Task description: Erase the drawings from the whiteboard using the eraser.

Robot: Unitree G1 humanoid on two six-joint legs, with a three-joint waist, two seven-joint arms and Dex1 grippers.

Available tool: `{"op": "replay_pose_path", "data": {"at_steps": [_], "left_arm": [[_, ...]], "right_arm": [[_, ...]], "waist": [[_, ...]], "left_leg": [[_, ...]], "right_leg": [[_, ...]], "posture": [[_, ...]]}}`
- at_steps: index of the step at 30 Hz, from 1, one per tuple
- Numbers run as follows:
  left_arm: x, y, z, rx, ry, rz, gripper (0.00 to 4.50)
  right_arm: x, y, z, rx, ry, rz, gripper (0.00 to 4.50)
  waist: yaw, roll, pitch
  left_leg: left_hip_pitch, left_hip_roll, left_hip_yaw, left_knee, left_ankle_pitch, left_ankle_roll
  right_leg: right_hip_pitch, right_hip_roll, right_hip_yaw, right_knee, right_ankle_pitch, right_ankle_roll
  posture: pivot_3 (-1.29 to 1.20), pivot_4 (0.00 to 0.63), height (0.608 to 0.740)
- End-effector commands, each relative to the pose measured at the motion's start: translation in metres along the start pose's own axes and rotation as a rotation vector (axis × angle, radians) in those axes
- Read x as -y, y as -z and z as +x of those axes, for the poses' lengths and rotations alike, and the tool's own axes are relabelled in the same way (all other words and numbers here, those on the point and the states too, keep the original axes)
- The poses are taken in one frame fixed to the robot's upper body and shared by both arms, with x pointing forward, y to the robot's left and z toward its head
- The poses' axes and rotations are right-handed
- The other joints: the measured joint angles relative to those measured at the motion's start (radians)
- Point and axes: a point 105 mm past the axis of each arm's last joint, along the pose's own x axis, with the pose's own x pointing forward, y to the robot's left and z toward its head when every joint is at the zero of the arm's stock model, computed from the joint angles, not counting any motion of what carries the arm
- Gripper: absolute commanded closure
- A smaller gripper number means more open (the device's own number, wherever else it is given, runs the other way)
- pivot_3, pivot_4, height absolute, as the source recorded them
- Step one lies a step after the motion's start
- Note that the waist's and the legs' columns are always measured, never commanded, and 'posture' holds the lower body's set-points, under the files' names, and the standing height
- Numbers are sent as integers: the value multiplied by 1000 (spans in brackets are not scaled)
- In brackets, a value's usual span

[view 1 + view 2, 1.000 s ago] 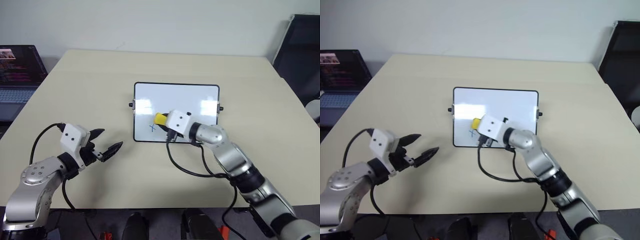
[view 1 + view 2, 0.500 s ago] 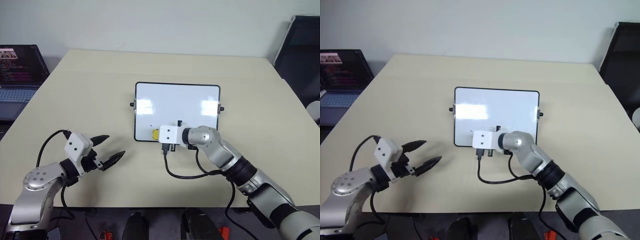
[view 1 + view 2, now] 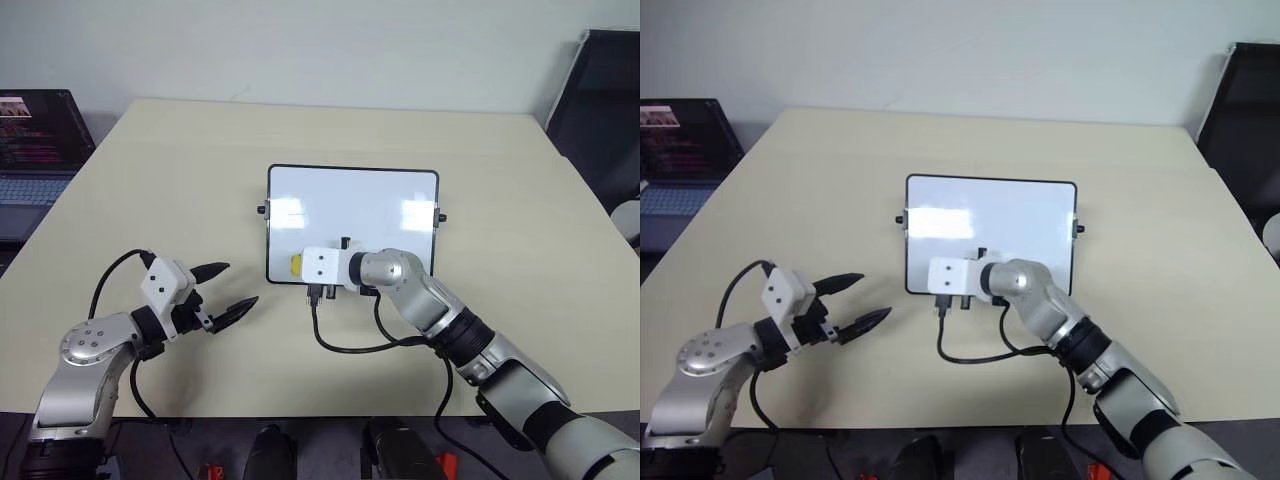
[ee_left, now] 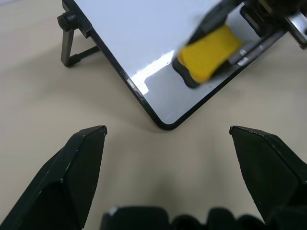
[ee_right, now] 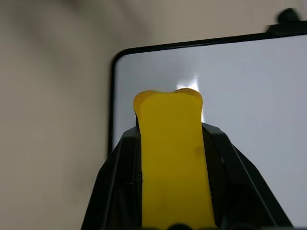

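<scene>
From the head views, the whiteboard (image 3: 352,225) lies flat at the middle of the pale table (image 3: 180,180), its long side running left to right; the right gripper (image 3: 297,265) is at the board's near left corner, its jaws pinching the eraser (image 3: 296,264), which shows as a small yellow block just left of the white wrist housing; the board's face looks bare white here and no drawings can be made out on it, though part of the near edge is hidden behind the wrist; the left gripper (image 3: 228,290) hangs over bare table near and to the left of the board, well apart from it, jaws spread and empty; the right arm is plainly the one nearer the board, and the board's unwiped face stretches right and far from the eraser.

From the left wrist view, the eraser sits with its dark underside on the board near the rounded corner, touching or almost touching the glossy face; a black knob and small stand (image 4: 72,38) show on the short side; the two black fingers (image 4: 79,172) stand wide apart with only table between them.

From the right wrist view, the eraser's long axis runs straight out along the fingers, clamped on both sides, its tip over the board's corner.

A laptop (image 3: 35,150) stands at the far left, a dark chair (image 3: 600,110) at the right.
</scene>
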Motion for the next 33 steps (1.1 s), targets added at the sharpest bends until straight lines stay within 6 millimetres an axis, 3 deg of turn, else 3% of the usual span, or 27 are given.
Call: {"op": "replay_pose_path", "data": {"at_steps": [1, 5, 10, 14, 21, 23, 25, 30, 33], "left_arm": [[1, -11, 3, 39, 14, 28, 0], [3, -14, 6, 49, 22, 31, 0], [1, -15, 10, 59, 25, 31, 0], [2, -20, 13, 73, 32, 33, 0], [14, -38, 21, 105, 101, 39, 0], [20, -50, 26, 129, 143, 54, 0], [28, -63, 37, 138, 198, 94, 0], [47, -79, 69, 153, 323, 158, 0], [67, -90, 93, 173, 447, 204, 0]], "right_arm": [[20, 10, -6, -47, 100, -25, 3201], [49, 3, -9, -25, 247, -46, 3201], [20, 14, -11, -50, 82, -77, 3201], [3, 12, -15, -24, 4, -110, 3201], [33, -11, -35, 109, 237, -7, 3201], [50, -17, -60, 182, 373, 152, 3201], [56, -6, -98, 228, 504, 383, 3201], [35, 12, -156, 203, 654, 669, 3201], [22, 35, -182, 88, 772, 781, 3201]], "waist": [[0, 0, 0], [1, 0, 0], [4, 0, 0], [5, 0, 0], [5, 0, 0], [7, 1, 0], [24, 0, 0], [49, 2, 1], [52, 2, 1]], "left_leg": [[0, 0, -1, 0, 0, 0], [0, 0, -2, 3, 1, 0], [0, 0, -2, 3, 2, 0], [0, 0, -2, 1, 2, 0], [0, 0, -2, 2, 2, 0], [0, 0, -3, 1, 2, 0], [-2, 0, -5, 1, 2, 0], [-2, -2, -8, 1, 1, -2], [-2, -2, -8, 1, 1, -2]], "right_leg": [[0, 0, 0, 0, 0, 0], [1, 0, -1, 0, -2, -3], [3, 0, -2, 0, -2, -2], [3, 0, -3, 0, -2, -3], [2, 0, -3, 0, -2, -2], [2, 0, -3, 0, -1, -1], [2, 0, -5, 0, 0, 1], [4, -1, -7, -1, -1, 0], [4, 0, -7, 0, -6, -1]], "posture": [[0, 150, 740], [0, 150, 740], [0, 150, 740], [0, 150, 740], [0, 150, 740], [0, 150, 740], [0, 150, 740], [0, 150, 740], [0, 150, 740]]}}
